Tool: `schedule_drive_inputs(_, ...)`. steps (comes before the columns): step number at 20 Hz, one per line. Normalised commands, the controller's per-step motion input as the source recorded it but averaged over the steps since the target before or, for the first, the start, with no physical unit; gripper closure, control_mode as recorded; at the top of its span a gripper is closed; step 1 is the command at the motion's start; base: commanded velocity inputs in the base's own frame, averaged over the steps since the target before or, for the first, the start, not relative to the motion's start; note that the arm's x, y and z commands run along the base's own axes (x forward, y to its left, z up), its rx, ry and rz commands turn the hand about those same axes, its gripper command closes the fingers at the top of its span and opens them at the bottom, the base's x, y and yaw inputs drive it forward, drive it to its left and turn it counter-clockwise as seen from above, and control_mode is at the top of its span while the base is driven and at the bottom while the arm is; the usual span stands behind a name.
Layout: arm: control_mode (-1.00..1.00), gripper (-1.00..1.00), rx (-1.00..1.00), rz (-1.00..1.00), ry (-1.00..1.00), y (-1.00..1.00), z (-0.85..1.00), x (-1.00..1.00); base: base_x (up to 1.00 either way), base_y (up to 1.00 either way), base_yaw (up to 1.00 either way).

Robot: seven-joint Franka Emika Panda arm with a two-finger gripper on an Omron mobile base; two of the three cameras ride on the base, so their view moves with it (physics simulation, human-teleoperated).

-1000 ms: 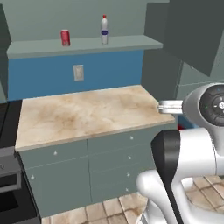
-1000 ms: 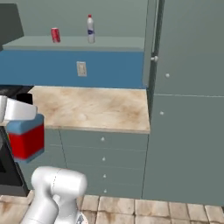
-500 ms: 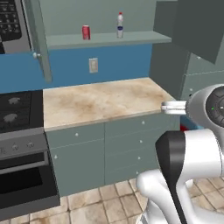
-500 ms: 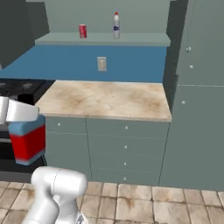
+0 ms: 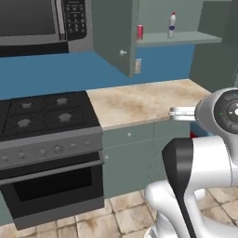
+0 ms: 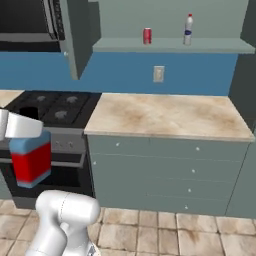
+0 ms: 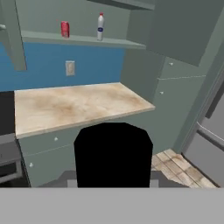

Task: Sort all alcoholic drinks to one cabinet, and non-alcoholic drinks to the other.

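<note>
The squat flat bottle (image 6: 31,162), red below with a blue shoulder, sits at the left edge of the right base view, pinched in the gripper (image 6: 20,127), whose white body covers its top; the finger pads themselves are hidden. In the hand view its black cap (image 7: 113,153) blocks the lower centre as a broad, faceted dark shape, and the fingertips cannot be made out around it.

The red soda can (image 6: 147,36) and the white plastic bottle (image 6: 188,29), red-capped with a blue label, stand upright and apart on the open grey-green shelf (image 6: 210,47) at upper centre-right; labels are too small to read.

Below the shelf runs a mottled beige stone-look counter (image 6: 165,115) over matte grey-green drawers (image 6: 165,170). A pale wall outlet (image 6: 159,74) sits on the blue backsplash. An open cabinet door (image 5: 114,35) hangs at upper centre of the left base view, partly screening the shelf. A black gas stove (image 5: 46,116) and microwave (image 5: 42,21) occupy the left, the microwave cut off by the top edge.
</note>
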Motion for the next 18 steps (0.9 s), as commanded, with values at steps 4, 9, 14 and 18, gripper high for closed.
schedule_drive_inputs(4, 1.00, 1.00, 0.00, 0.00, 0.00, 0.00, 0.00, 0.00, -0.13, 1.00, 0.00)
schedule_drive_inputs(9, 1.00, 1.00, 0.00, 0.00, 0.00, 0.00, 0.00, 0.00, -0.16, 1.00, 0.00)
schedule_drive_inputs(14, 1.00, 1.00, 0.00, 0.00, 0.00, 0.00, 0.00, 0.00, -0.18, 1.00, 0.00)
schedule_drive_inputs(18, 1.00, 1.00, 0.00, 0.00, 0.00, 0.00, 0.00, 0.00, -0.18, 1.00, 0.00)
